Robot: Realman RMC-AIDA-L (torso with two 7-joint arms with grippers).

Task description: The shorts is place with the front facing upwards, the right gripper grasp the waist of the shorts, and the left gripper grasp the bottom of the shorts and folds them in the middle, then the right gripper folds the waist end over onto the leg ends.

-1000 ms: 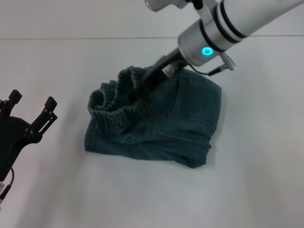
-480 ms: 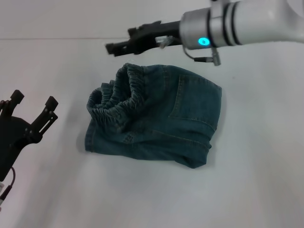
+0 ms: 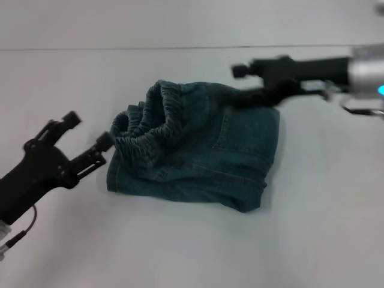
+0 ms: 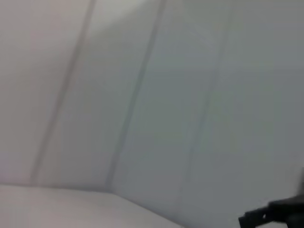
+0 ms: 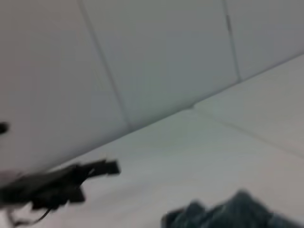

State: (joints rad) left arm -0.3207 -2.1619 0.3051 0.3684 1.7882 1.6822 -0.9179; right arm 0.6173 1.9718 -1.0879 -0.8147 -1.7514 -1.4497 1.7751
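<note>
Now: table [image 3: 180,252] white, bare around work. Shorts [image 3: 198,153] mid-table, bunched, ruffled waist [image 3: 150,123] toward left side. Right gripper [image 3: 252,78] hovers above far right edge of shorts, empty; fingers wide open. Left gripper [image 3: 84,135] beside waist, spread wide, empty. Folding looks mostly done; next likely flattening or release.

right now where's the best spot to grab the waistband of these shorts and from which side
Take the waist of the shorts at its raised, puckered loop on the robot's left end of the shorts. It stands up off the table in ruffles, so a pinch from above, or from the left where the open left gripper sits, should likely catch it. The right gripper hovers open beyond the far edge.
</note>
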